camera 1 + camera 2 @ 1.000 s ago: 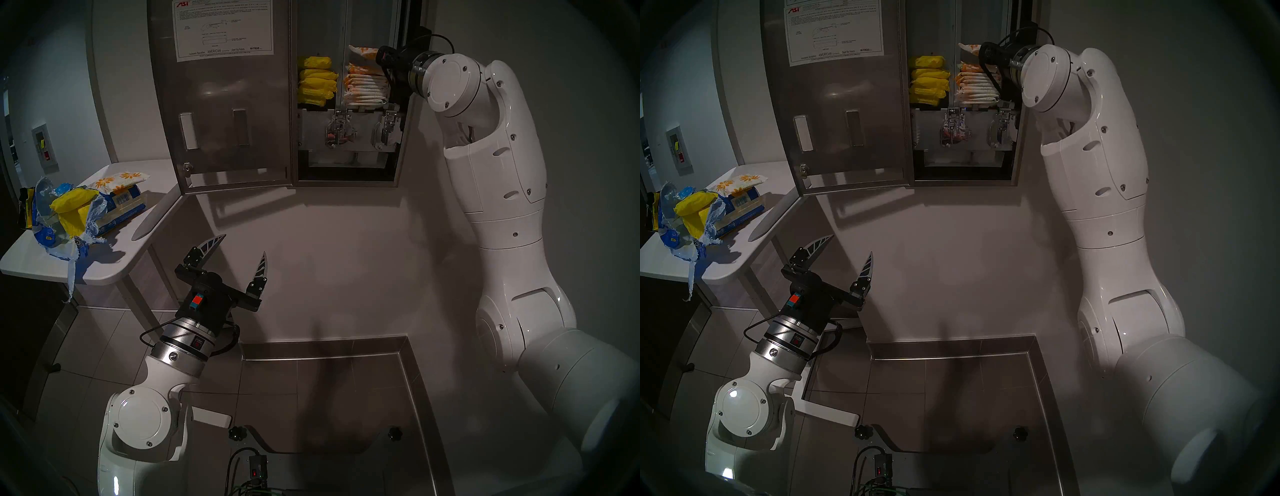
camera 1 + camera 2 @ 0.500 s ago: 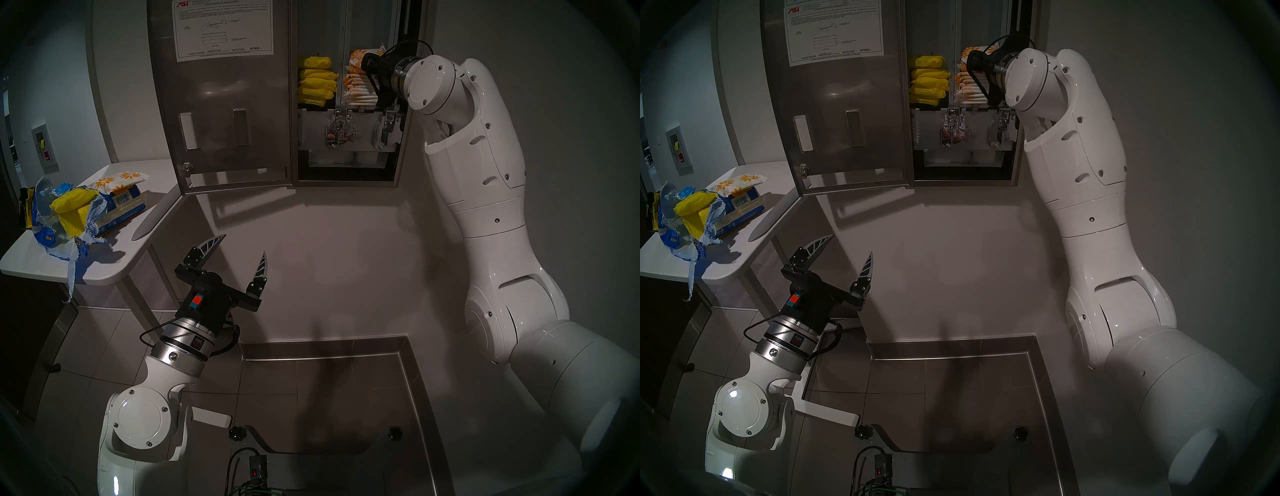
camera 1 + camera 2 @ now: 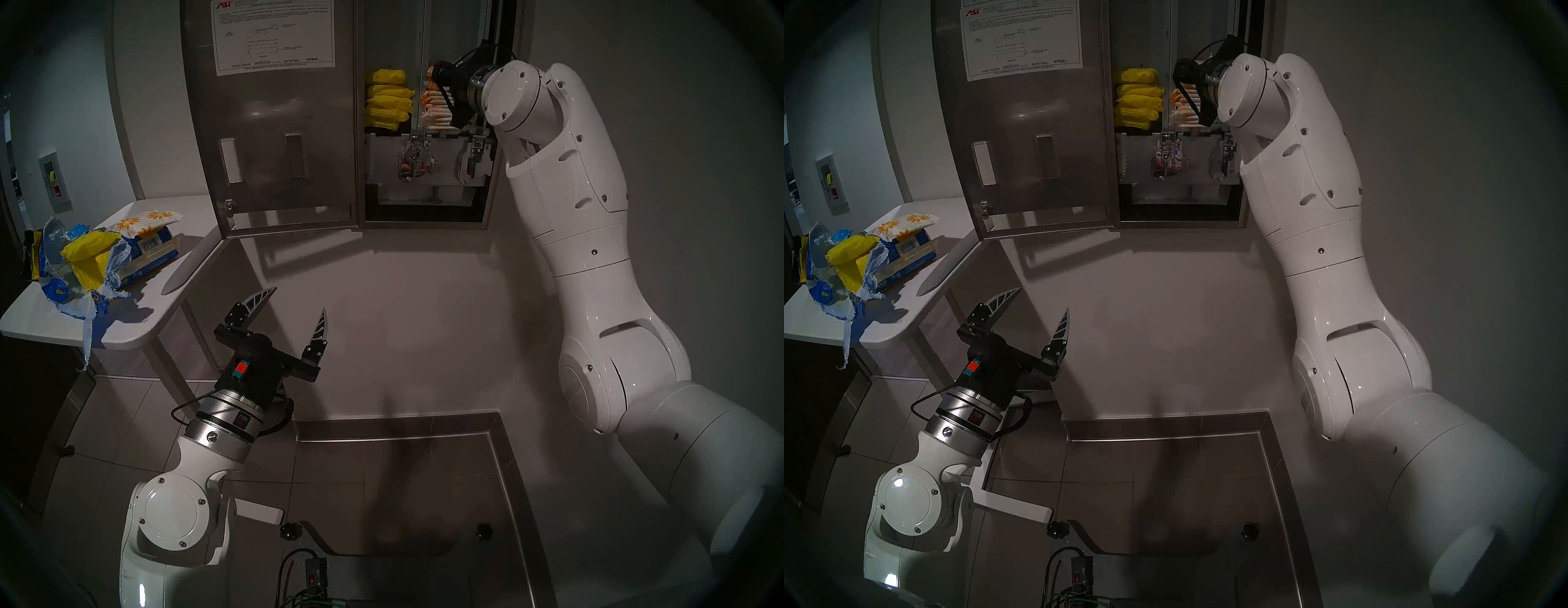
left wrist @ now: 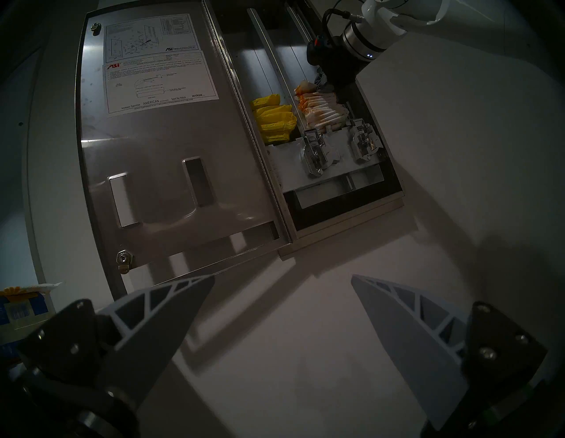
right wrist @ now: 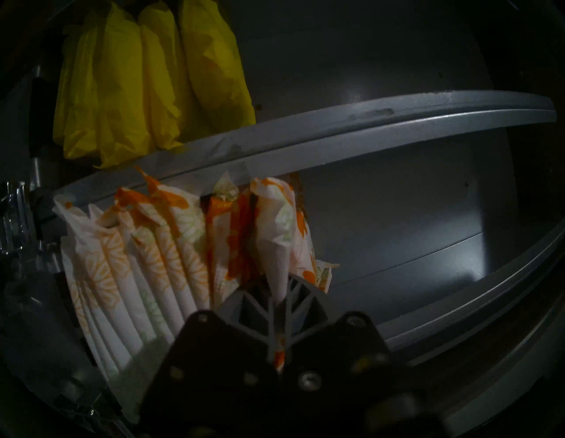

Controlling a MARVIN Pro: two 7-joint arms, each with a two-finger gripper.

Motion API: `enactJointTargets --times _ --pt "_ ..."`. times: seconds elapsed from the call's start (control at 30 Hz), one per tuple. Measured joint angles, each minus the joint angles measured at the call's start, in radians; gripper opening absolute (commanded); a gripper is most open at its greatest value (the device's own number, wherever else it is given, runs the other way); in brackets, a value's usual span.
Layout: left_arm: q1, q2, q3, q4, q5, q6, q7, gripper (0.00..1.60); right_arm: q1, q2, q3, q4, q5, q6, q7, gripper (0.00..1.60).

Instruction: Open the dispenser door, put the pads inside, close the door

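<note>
The tall brushed-steel dispenser door stands swung fully open to the left, its long axis upright, with the white instruction sheet on its inner face turned toward the room. Inside the wall cabinet, the left compartment holds a stack of plain yellow wrapped packets, and the right one holds the stack of flat white pads printed with orange daisies, each lying level with its long axis running side to side across the compartment and one long edge facing out.

The right gripper reaches into the right compartment above that stack, its grey ribbed fingers pinched together on one more white orange-flowered pad. That pad sticks straight out past the fingertips toward the back wall of the compartment, just beside the topmost ones in the stack (whether it touches them I cannot tell).

The left gripper hangs low in front of the wall, well apart from the cabinet, its two pointed fingers spread wide with nothing between them.

On the small white table to the left lies another daisy-printed pad, resting flat on a torn blue-and-yellow plastic bag
</note>
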Motion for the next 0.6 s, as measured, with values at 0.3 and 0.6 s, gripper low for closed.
enactJointTargets --times 0.3,0.6 --pt "0.000 0.000 0.000 0.000 0.000 0.000 0.000 1.60 0.041 -0.027 0.006 0.073 0.000 -0.012 -0.021 0.00" --pt "0.000 0.000 0.000 0.000 0.000 0.000 0.000 1.60 0.049 -0.035 0.013 0.082 0.001 -0.020 -0.010 0.00"
